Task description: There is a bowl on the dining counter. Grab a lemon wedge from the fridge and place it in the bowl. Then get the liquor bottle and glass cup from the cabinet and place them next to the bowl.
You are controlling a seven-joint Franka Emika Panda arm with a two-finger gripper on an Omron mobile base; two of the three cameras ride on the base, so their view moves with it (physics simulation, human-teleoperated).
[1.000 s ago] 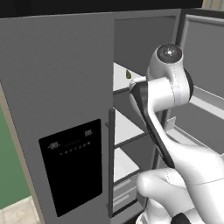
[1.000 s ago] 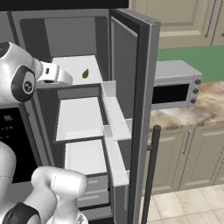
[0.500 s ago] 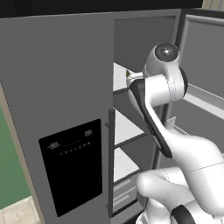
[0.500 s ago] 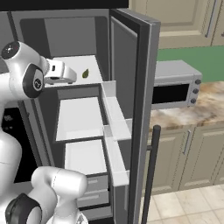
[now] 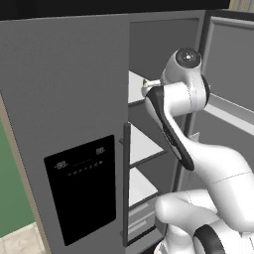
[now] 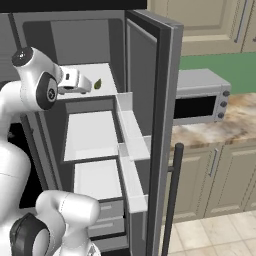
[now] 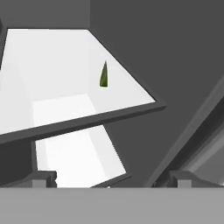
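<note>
The fridge (image 5: 74, 99) stands with its left door shut and its right door (image 6: 150, 110) swung open. On the white top shelf (image 7: 48, 65) lies the lemon wedge (image 7: 103, 75), a small yellow-green sliver, which is also in the right base view (image 6: 98, 84). My gripper (image 6: 86, 86) is in front of the open fridge at top-shelf height, short of the wedge and not touching it. In the hand view the gripper (image 7: 112, 179) is open, with its fingertips (image 7: 43, 178) wide apart and nothing between them. The wedge is ahead of them.
Lower white shelves (image 6: 90, 135) and door bins (image 6: 131, 145) sit below the top shelf. A black dispenser panel (image 5: 82, 188) is on the shut door. A grey microwave (image 6: 200, 102) stands on a marbled worktop (image 6: 220, 125) over cream cabinets to the right.
My arm has risen and the hand has edged right, closer to the lemon wedge. The jaws have stayed open and the wedge has not moved.
</note>
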